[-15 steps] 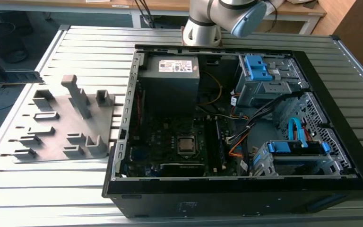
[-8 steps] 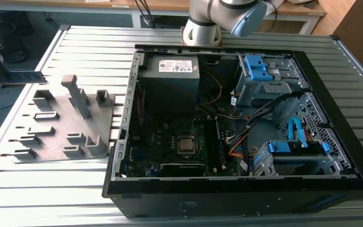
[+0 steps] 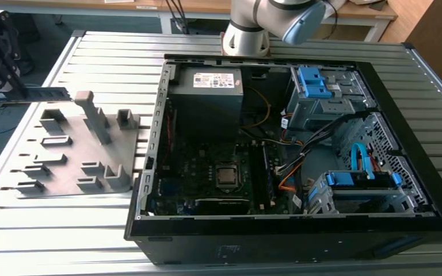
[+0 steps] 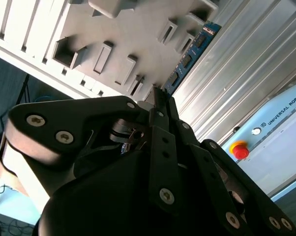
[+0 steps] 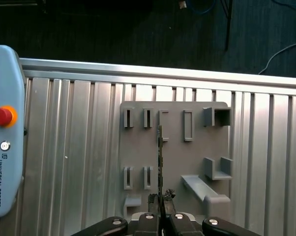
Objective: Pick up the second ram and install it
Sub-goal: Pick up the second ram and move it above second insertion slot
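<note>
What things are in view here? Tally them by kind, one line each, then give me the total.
Second ram, clamped in the gripper: 1
Grey holder tray: 1
Open computer case: 1
Teach pendant: 1
Total: 4

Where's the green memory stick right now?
The second ram is at the exterior view's left, held in the tool over the grey holder tray.
</note>
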Controlling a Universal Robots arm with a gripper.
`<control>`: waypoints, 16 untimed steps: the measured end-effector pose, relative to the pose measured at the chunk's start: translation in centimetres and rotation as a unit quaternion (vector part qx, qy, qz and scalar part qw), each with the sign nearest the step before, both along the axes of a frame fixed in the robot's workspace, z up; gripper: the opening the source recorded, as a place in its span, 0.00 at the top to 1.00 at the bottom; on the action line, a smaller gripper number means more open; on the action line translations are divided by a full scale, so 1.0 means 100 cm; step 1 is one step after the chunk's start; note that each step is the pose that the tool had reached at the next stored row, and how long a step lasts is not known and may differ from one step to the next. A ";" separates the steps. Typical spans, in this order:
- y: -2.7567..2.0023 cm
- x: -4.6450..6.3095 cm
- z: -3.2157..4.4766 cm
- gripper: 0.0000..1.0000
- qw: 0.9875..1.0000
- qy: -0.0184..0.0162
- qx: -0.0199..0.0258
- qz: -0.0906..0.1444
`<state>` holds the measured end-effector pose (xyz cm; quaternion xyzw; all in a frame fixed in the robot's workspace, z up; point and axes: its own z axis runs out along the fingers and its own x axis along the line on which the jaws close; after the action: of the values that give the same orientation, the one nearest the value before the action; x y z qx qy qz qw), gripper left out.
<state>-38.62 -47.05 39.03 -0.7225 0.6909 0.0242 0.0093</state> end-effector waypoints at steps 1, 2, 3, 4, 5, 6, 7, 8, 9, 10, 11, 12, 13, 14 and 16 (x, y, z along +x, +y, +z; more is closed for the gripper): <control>0.0000 0.002 0.0000 0.86 1.000 0.000 0.000 0.000; 0.0000 0.005 0.0000 0.86 1.000 0.000 0.000 0.000; 0.0000 0.007 0.0000 0.86 1.000 0.000 0.000 0.000; 0.0000 0.009 -0.0001 0.86 1.000 0.000 0.000 0.000; 0.0000 0.011 -0.0001 0.86 1.000 0.000 0.000 0.000; 0.0000 0.013 -0.0001 0.86 1.000 0.000 0.000 0.000; 0.0000 0.015 -0.0001 0.86 1.000 0.000 0.000 0.000; 0.0000 0.016 -0.0001 0.86 1.000 0.000 0.000 0.000; 0.0000 0.018 -0.0002 0.86 1.000 0.000 0.000 0.000; 0.0000 0.020 -0.0002 0.86 1.000 0.000 0.000 0.000; 0.0000 0.022 -0.0002 0.86 1.000 0.000 0.000 0.000; 0.0000 0.024 -0.0002 0.86 1.000 0.000 0.000 0.000; 0.0000 0.026 -0.0003 0.86 1.000 0.000 0.000 0.000; 0.0000 0.027 -0.0003 0.86 1.000 0.000 0.000 0.000; 0.0000 0.031 -0.0003 0.86 1.000 0.000 0.000 0.000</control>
<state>-35.56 -47.05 39.00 -0.7225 0.6909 0.0241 0.0093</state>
